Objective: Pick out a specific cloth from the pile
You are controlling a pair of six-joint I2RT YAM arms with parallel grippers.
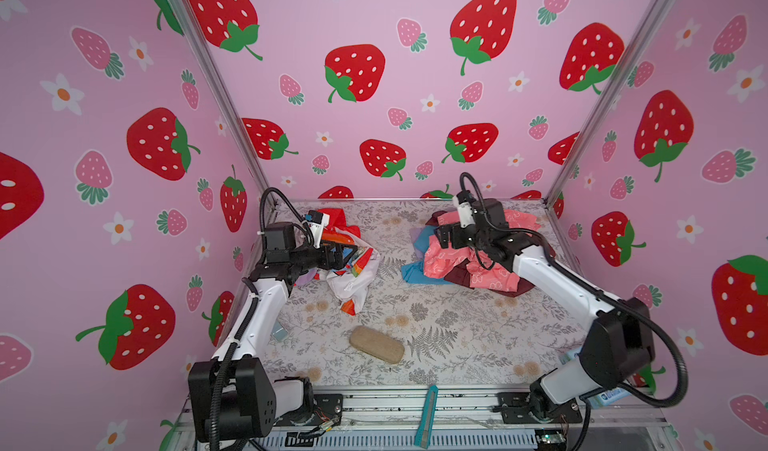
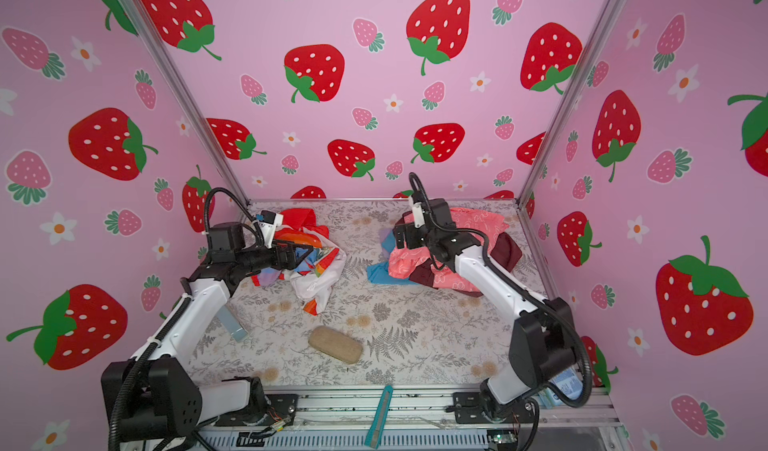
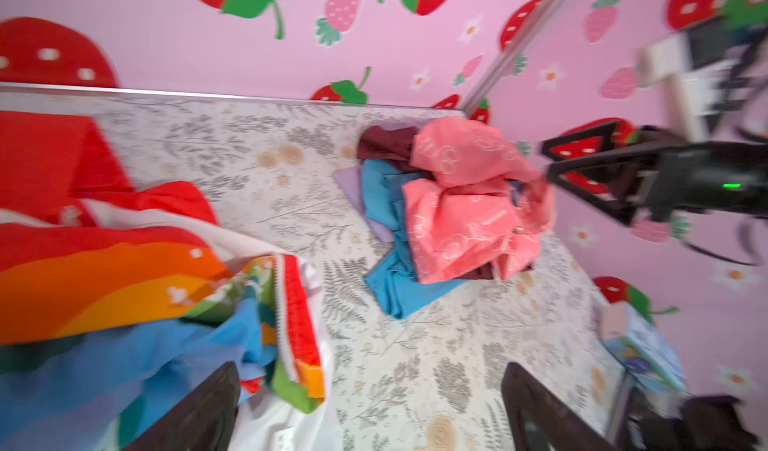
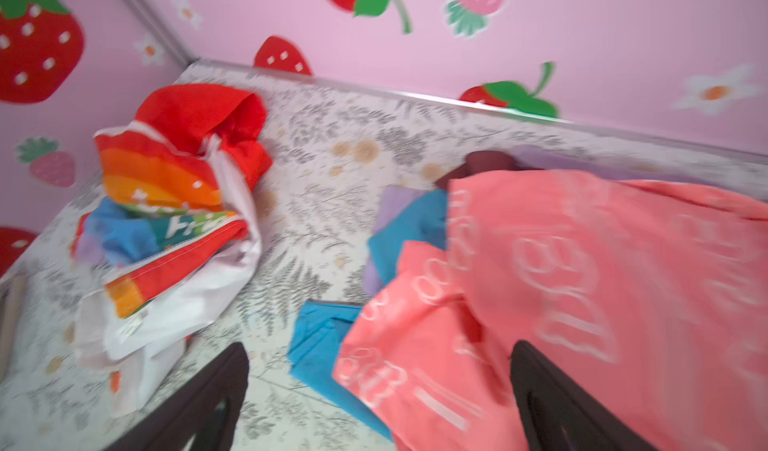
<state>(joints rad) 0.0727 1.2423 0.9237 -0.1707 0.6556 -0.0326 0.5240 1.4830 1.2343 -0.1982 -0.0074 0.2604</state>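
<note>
Left arm reaches forward, forearm near level. Left gripper sits beyond the tan case and left of it, pointing toward centre, jaws spread wide. Right arm slants up and inward, wrist bent. Right gripper is beyond the case and to its right, tips facing left, jaws wide too. In both wrist views the dark fingers stand far apart.
</note>
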